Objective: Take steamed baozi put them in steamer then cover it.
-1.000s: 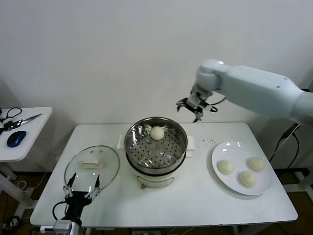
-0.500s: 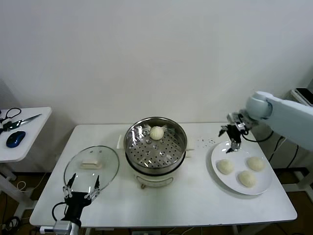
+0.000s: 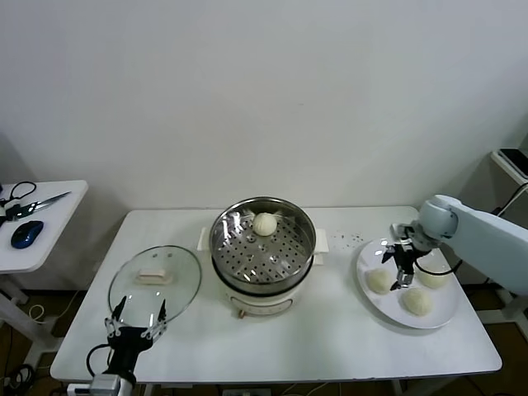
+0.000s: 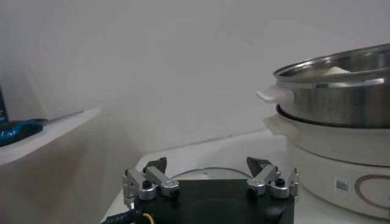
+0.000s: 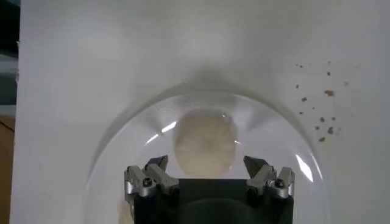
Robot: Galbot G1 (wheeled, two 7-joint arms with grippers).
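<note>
Looking down from the head camera, the white table (image 3: 330, 330) is carrying the steamer (image 3: 263, 247) at its middle, a shiny steel basket with a perforated floor sitting on a white pot base. One baozi in the steamer (image 3: 265, 223) is lying against the far wall of the basket. Left of the steamer, the cover (image 3: 155, 279) is lying flat on the table, glass with a white handle at its centre. On the right, a white plate (image 3: 445, 309) is holding three baozi: the left bun (image 3: 379, 281), the far bun (image 3: 433, 276) and the near bun (image 3: 417, 302). The right gripper (image 3: 402, 266) is hanging over the plate, between the left bun and the far bun, its fingers spread wide and holding nothing. The left gripper (image 3: 137, 324) is waiting at the near left edge of the table, just beside the cover, its fingers also spread wide and empty. A small side table (image 3: 58, 223) farther left is bearing scissors (image 3: 33, 204) and a blue mouse (image 3: 27, 233).

Turning to the left wrist camera, the left gripper (image 4: 210, 176) is showing both fingers apart with nothing between them, the cover's rim (image 4: 207, 173) lying just beyond, and the steamer (image 4: 341, 91) standing tall beside it.

Turning to the right wrist camera, the right gripper (image 5: 208, 173) is hovering with wide-spread, empty fingers directly over one bun (image 5: 204, 146) on the plate (image 5: 122, 158); dark crumbs (image 5: 320, 112) are dotting the table nearby.
</note>
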